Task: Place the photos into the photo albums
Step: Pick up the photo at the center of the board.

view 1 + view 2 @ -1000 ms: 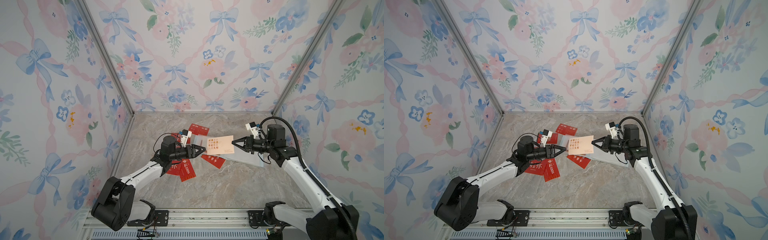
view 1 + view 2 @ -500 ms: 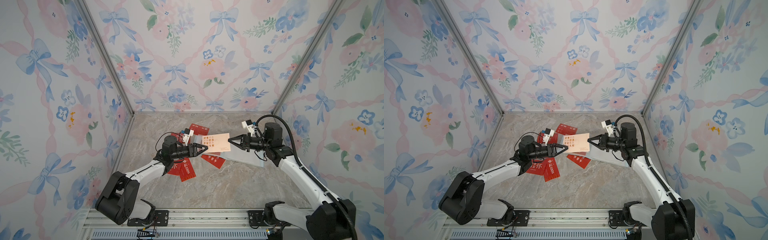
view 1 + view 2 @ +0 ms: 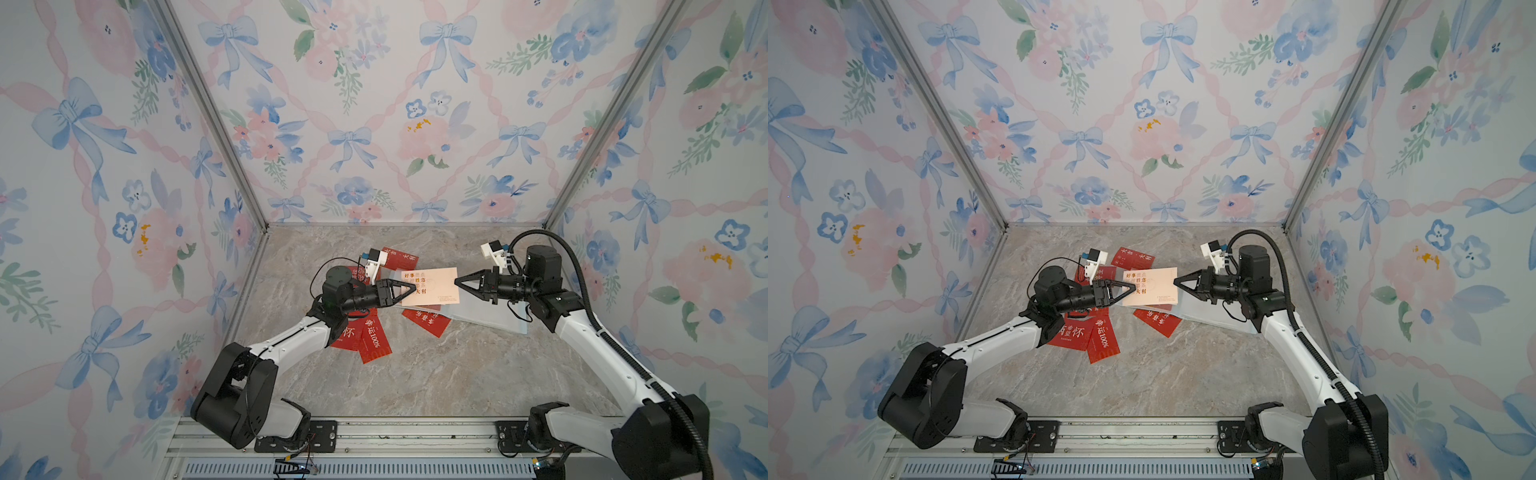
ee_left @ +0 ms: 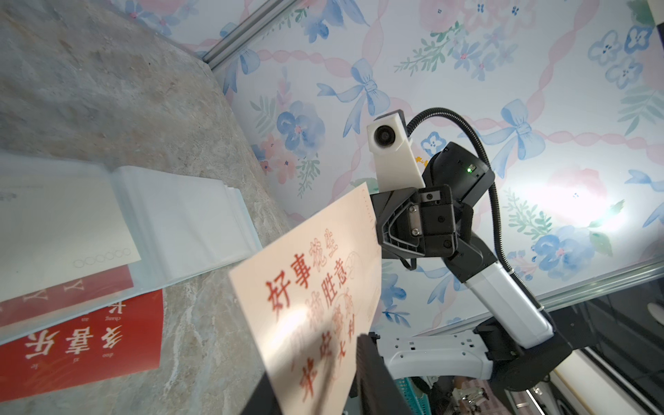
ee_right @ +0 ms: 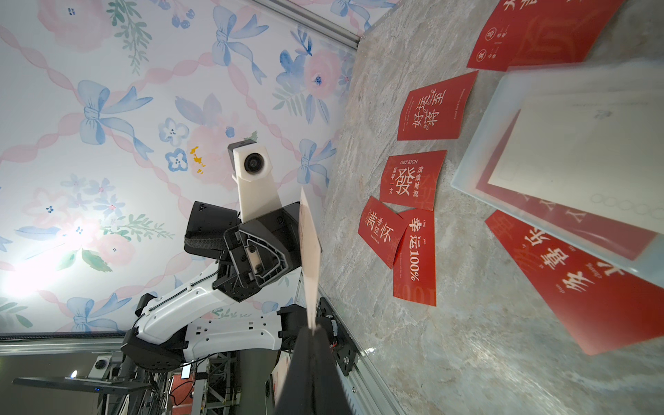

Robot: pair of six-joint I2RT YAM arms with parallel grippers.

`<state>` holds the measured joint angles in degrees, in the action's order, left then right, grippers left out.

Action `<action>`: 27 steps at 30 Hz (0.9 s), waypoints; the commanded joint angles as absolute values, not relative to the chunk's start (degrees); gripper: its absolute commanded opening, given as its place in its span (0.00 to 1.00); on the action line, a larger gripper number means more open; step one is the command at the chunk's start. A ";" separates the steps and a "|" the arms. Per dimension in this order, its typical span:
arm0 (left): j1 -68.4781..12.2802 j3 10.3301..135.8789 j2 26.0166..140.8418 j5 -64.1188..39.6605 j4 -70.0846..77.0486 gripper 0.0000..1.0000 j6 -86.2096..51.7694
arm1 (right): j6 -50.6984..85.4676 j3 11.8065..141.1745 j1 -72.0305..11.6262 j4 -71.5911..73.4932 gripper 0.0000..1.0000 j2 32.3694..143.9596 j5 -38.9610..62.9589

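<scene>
Above the table (image 3: pixel 436 374), mid-handoff | right end effector (image 3: pixel 457 281) clamped shut on cream card (image 3: pixel 436 286) | left end effector (image 3: pixel 413 289) straddled it, grip unclear | we figured left should pinch firmly before right released

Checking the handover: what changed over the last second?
The right claw, shut on the cream card, carried it toward the left claw, whose jaws have narrowed around the card's other end; whether they grip yet is unclear. The red cards and the album stayed put.
</scene>
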<state>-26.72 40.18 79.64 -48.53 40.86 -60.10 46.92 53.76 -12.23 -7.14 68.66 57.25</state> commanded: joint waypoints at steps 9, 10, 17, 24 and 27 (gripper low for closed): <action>-27.03 40.87 79.50 -49.41 42.72 0.00 -60.31 | 44.86 53.66 -12.92 -9.66 0.00 69.40 57.05; -27.02 40.74 79.41 -49.32 42.72 0.00 -60.29 | 44.71 53.77 -12.91 -9.90 0.00 69.42 57.04; -26.32 40.35 79.82 -47.96 42.72 0.00 -60.71 | 42.52 54.17 -12.33 -13.07 0.03 68.59 54.32; -25.43 40.50 82.73 -47.81 42.59 0.00 -61.45 | 40.90 54.36 -10.28 -15.03 0.38 69.69 51.74; -25.09 41.82 85.43 -48.69 41.45 0.00 -60.63 | 39.82 54.23 -8.17 -16.98 0.42 70.06 48.23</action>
